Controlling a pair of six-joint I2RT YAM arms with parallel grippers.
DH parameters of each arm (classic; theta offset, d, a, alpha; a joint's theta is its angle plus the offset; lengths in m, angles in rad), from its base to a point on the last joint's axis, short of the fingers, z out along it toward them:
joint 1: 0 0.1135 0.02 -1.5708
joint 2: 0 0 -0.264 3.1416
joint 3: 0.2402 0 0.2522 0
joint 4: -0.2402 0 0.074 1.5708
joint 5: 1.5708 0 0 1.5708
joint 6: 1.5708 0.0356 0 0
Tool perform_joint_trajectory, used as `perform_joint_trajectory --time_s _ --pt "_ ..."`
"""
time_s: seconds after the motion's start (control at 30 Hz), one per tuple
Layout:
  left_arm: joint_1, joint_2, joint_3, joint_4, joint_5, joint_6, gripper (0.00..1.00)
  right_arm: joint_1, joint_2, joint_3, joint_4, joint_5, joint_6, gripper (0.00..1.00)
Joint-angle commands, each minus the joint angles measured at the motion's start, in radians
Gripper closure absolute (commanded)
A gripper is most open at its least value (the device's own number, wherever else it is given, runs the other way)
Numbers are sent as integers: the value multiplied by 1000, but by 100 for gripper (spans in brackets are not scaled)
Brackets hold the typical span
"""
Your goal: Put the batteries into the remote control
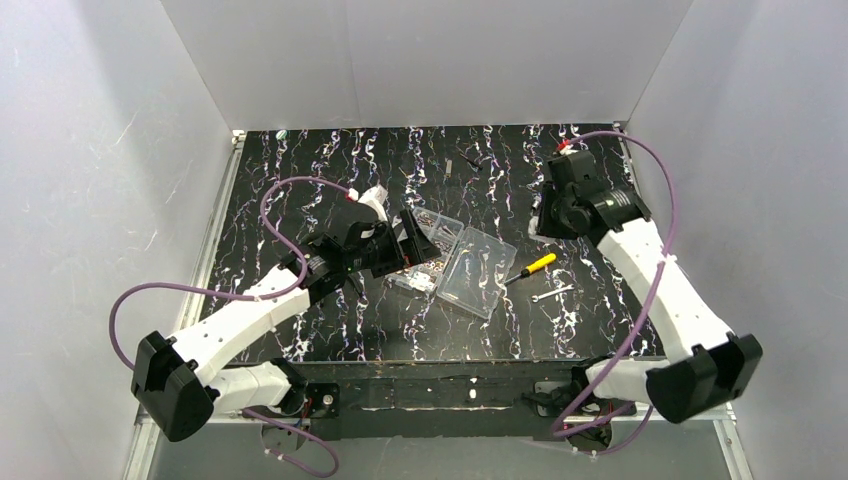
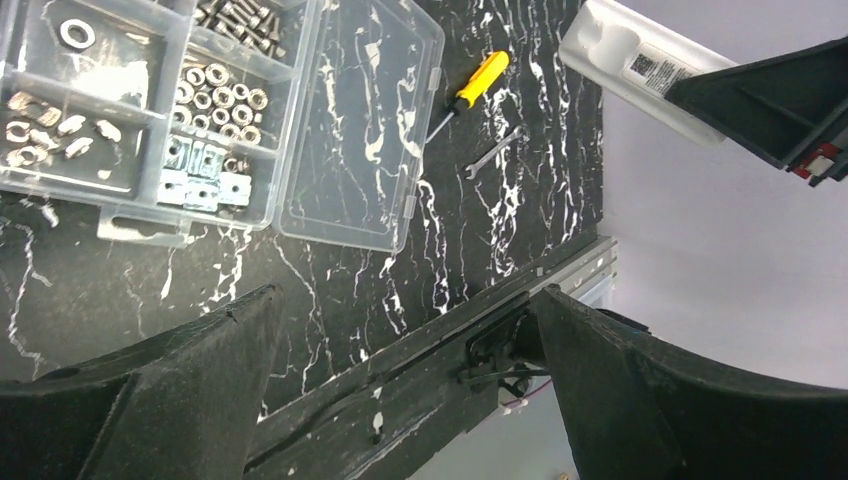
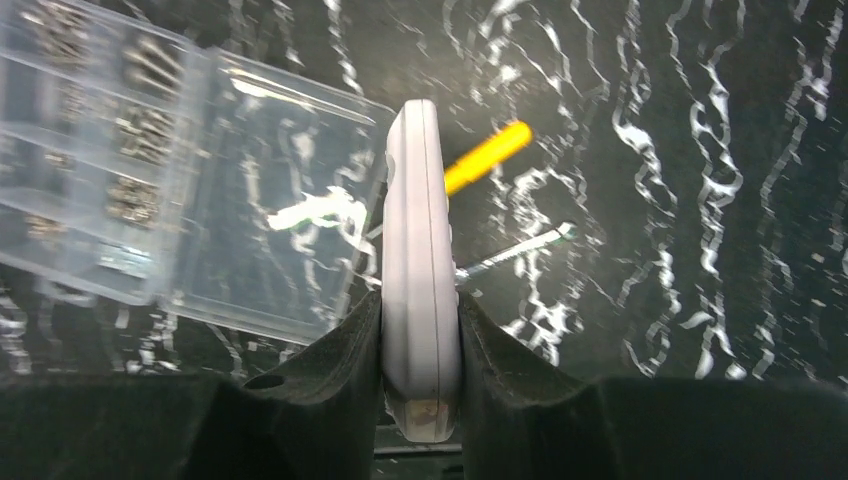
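My right gripper (image 3: 420,300) is shut on the remote control (image 3: 420,240), a slim white bar seen edge-on and held above the table. The remote also shows in the left wrist view (image 2: 635,60), at the top right, with a label facing up and a black finger of the right gripper on it. In the top view the right gripper (image 1: 548,225) hangs at the right of the table. My left gripper (image 2: 405,295) is open and empty, above the table near the organiser box (image 1: 478,270). No batteries show in any view.
The clear organiser box (image 2: 360,120) lies open mid-table, its compartments holding nuts and washers. A yellow-handled screwdriver (image 1: 530,267) and a small wrench (image 1: 553,294) lie right of it. A small dark item (image 1: 470,160) lies near the back. White walls enclose the table.
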Motion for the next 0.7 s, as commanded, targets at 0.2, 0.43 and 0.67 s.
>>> perform_joint_trajectory --time_s 0.2,0.43,0.67 --pt "-5 2 143 -249 -7 79 2 -3 138 60 -252 213 -74 99" --pt "-4 13 155 -239 26 87 2 29 251 41 -311 283 -53 99" --pt "-4 15 148 -214 56 87 2 69 295 -2 -237 332 -54 99"
